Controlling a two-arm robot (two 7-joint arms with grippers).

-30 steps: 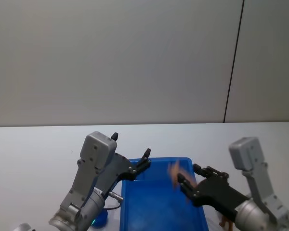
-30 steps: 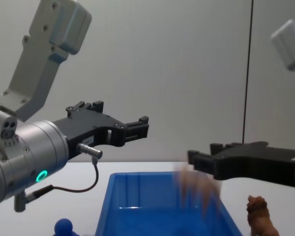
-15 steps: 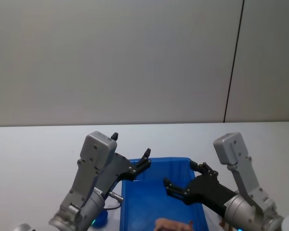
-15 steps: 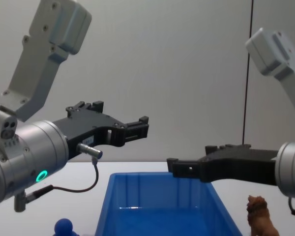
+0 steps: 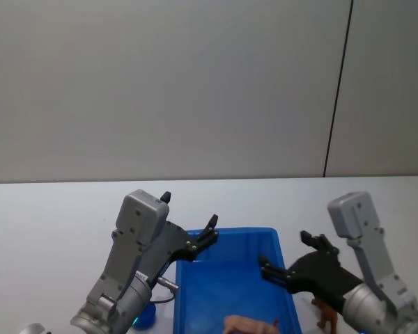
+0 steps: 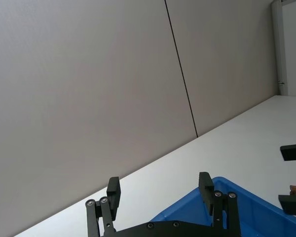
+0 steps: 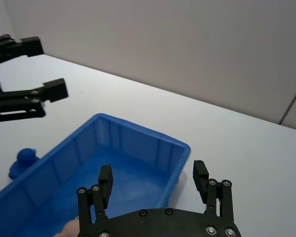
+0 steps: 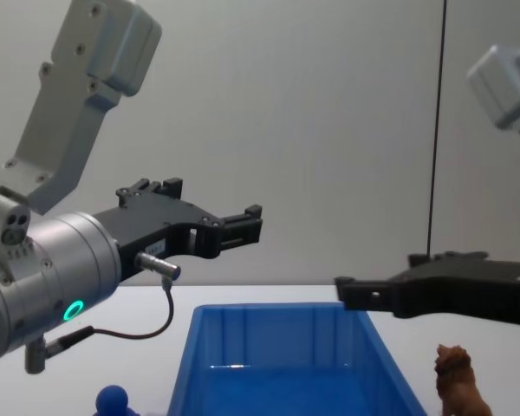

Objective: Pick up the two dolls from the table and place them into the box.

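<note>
The blue box (image 5: 251, 230) stands on the white table (image 5: 56, 216) between my arms. A pale brown doll (image 5: 251, 325) lies on its side on the box floor. A darker brown shaggy doll (image 8: 458, 383) stands on the table just right of the box. A small blue doll with a round top (image 8: 113, 399) sits on the table left of the box. My right gripper (image 5: 289, 256) hangs open and empty over the box's right wall (image 7: 138, 143). My left gripper (image 5: 202, 240) is open above the box's far left corner.
A plain grey wall with a dark vertical seam (image 5: 338, 90) rises behind the table. Bare white tabletop stretches beyond the box and to both sides. A thin cable (image 8: 147, 334) loops under my left wrist.
The pale brown doll dropped from the right gripper and now lies in the box. The right gripper swung in over the box, then drew back to the right. The left arm stayed still.
</note>
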